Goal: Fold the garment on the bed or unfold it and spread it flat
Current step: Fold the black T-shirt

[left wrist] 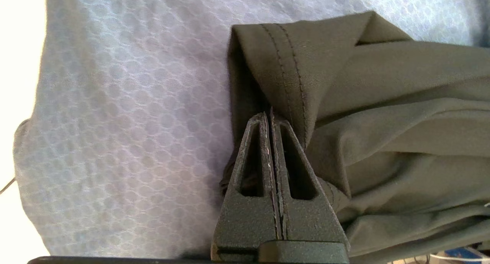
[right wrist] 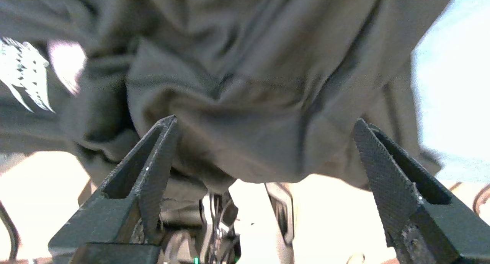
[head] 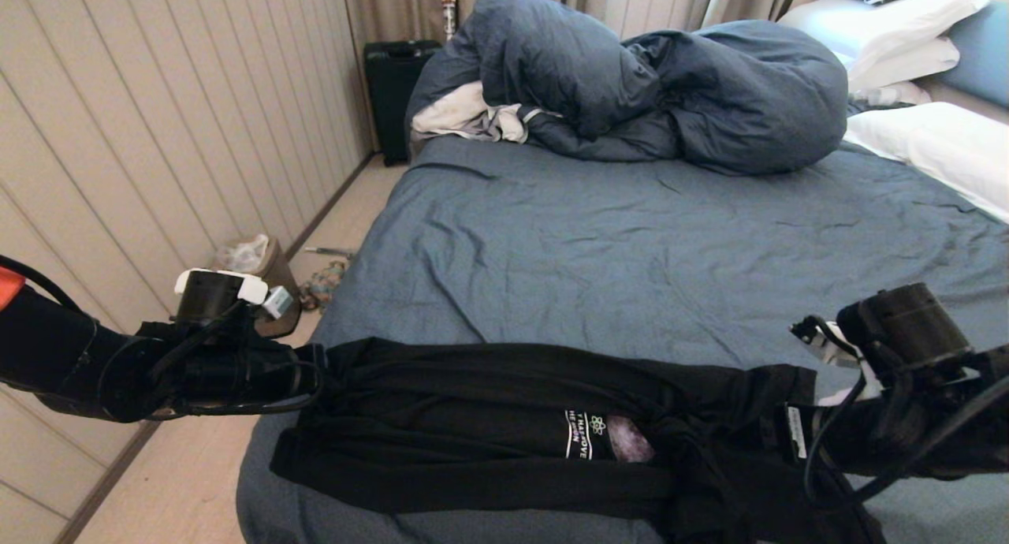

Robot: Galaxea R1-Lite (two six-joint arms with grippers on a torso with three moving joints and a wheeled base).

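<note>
The black T-shirt [head: 473, 426] lies bunched into a long band across the near edge of the bed [head: 631, 252]. A bit of its grey moon print and white lettering [head: 603, 437] shows near the middle. At the band's left end my left gripper [head: 319, 374] is shut on the shirt; in the left wrist view its fingertips [left wrist: 268, 116] pinch the stitched hem [left wrist: 291, 72] over the sheet [left wrist: 126, 122]. At the right end my right gripper [head: 761, 457] is open. In the right wrist view its fingers [right wrist: 159, 157] stand wide apart, with the shirt's fabric [right wrist: 249, 84] bulging just beyond them.
A puffy slate-blue duvet [head: 654, 87] is heaped at the far side, with a white-grey cloth [head: 465, 118] at its left and white pillows [head: 938, 142] on the right. Left of the bed are floor, a small bin [head: 264, 264], a black case [head: 394, 95] and the panelled wall.
</note>
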